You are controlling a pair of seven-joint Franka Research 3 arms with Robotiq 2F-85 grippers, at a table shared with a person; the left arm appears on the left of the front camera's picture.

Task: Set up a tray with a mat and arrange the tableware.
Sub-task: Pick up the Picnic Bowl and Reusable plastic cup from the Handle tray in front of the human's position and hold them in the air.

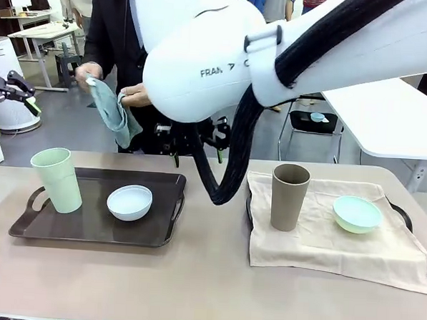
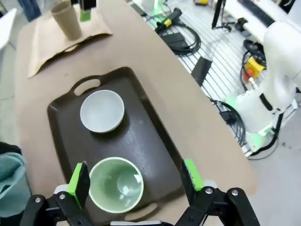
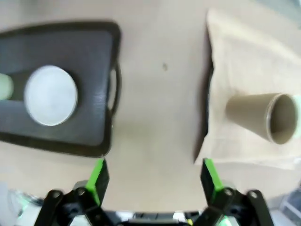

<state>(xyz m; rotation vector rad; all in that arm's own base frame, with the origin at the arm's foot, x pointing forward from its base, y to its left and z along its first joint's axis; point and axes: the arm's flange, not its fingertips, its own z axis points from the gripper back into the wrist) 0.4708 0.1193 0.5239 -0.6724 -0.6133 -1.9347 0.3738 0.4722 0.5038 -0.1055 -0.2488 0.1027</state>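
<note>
The tableware is split between two trays. The taupe-brown cup [image 1: 290,196] and the mint green bowl [image 1: 357,213] stand apart on a beige mat [image 1: 323,248] draped over the right-hand tray [image 1: 405,215], so that setting looks finished. The pale green cup [image 1: 57,179] and the white bowl [image 1: 130,201] sit just beside each other straight on the bare dark tray [image 1: 88,232] to the left, with no mat under them.

Across the table [image 1: 207,289], the person's hand [image 1: 89,72] holds up a grey-green cloth [image 1: 115,115], probably the second mat. By my reading about half the job is left: this cup and bowl would have to come off, the cloth go down, and both pieces go back on top.

The left gripper [image 2: 136,178] hangs off to the left of the pale green cup, fingers wide apart and empty. The right gripper [image 3: 154,175] hovers over the bare tabletop between the trays, its fingers also spread, holding nothing.
</note>
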